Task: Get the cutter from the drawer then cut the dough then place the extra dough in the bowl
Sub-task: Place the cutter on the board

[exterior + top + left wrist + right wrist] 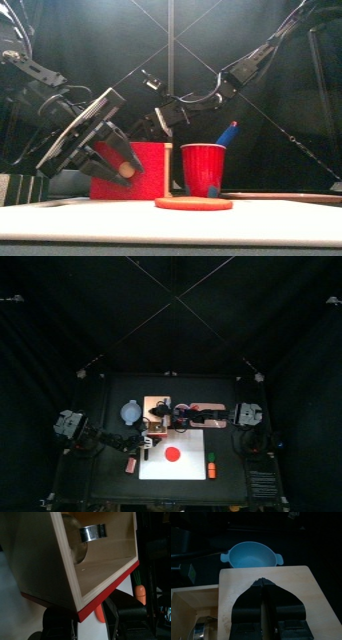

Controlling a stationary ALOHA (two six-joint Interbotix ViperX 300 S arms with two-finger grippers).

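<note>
I see the left gripper (87, 614) clamped on the red drawer front (110, 582); the drawer stands open from the wooden box (291, 582). The cutter (93, 533) lies inside the drawer, untouched. The right gripper (262, 587) is closed, tips on the box's top. The bowl (251, 554) sits just left of the box. The dough (193, 203) lies flat on the white cutting board (187, 481), with the red cup (203, 168) behind it.

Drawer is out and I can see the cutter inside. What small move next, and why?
Probably have the left gripper release the red drawer front and reach in for the cutter: the drawer stands open, the cutter lies exposed inside, and the right gripper rests shut on the wooden box.
</note>
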